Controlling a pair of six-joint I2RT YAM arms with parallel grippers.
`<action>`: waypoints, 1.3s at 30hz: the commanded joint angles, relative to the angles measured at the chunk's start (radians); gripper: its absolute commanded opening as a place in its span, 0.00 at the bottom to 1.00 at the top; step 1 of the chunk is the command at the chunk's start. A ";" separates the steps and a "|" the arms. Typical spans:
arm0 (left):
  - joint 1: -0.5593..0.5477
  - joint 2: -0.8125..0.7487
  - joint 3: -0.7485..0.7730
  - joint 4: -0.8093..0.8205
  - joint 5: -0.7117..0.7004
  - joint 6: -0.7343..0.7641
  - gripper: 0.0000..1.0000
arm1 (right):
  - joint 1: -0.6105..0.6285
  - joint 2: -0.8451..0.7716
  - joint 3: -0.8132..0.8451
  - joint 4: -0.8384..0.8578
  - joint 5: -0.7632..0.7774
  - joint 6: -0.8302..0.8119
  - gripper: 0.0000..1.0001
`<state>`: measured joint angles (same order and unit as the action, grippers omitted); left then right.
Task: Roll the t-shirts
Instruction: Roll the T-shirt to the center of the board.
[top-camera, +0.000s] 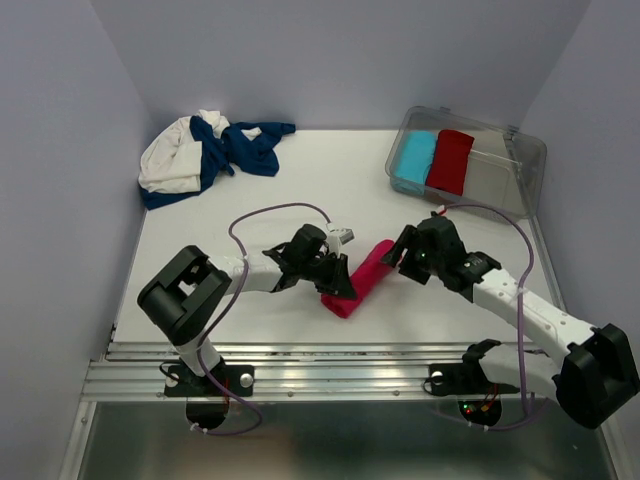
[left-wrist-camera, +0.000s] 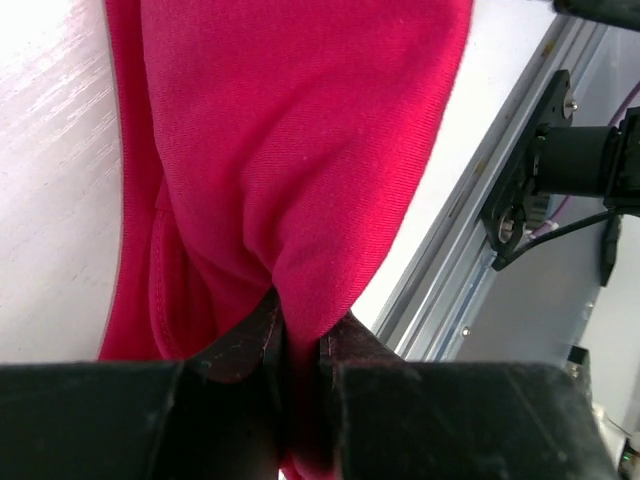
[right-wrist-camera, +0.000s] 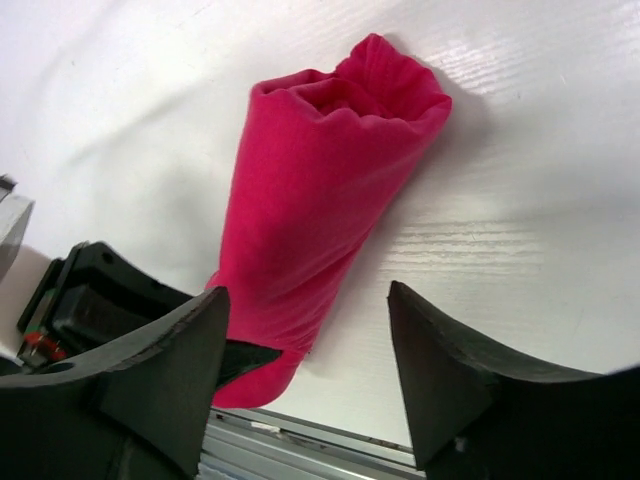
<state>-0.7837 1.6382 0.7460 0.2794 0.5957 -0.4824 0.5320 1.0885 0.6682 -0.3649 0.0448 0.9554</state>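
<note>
Two arms share one pink t-shirt (top-camera: 360, 278), rolled into a tube near the table (top-camera: 300, 180) front edge. The left gripper (left-wrist-camera: 300, 335) is clamped narrow on the roll's near end, probably to stop it unwinding. The right gripper (right-wrist-camera: 305, 350) hangs at the other end, jaws wide, holding nothing. Far left corner: navy t-shirt (top-camera: 250, 145) and white t-shirt (top-camera: 170, 165), heaped and unrolled. Far right: bin (top-camera: 520, 165) with light-blue roll (top-camera: 413, 160) and red roll (top-camera: 450, 160).

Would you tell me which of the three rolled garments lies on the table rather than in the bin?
The bright pink-red roll, pinched by the left gripper; the light-blue roll and darker red roll lie inside the clear bin.
</note>
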 joint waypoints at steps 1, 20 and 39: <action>0.017 0.031 -0.008 0.066 0.095 -0.036 0.00 | 0.010 0.010 0.077 -0.051 0.012 -0.145 0.63; 0.043 0.061 0.010 0.032 0.099 -0.022 0.00 | 0.086 0.186 0.132 0.041 -0.108 -0.234 0.04; 0.061 0.017 0.150 -0.258 -0.036 0.129 0.66 | 0.086 0.476 0.291 0.109 -0.016 -0.245 0.01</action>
<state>-0.7311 1.7126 0.8516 0.1459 0.6250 -0.4294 0.6121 1.5158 0.9062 -0.3115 -0.0246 0.7319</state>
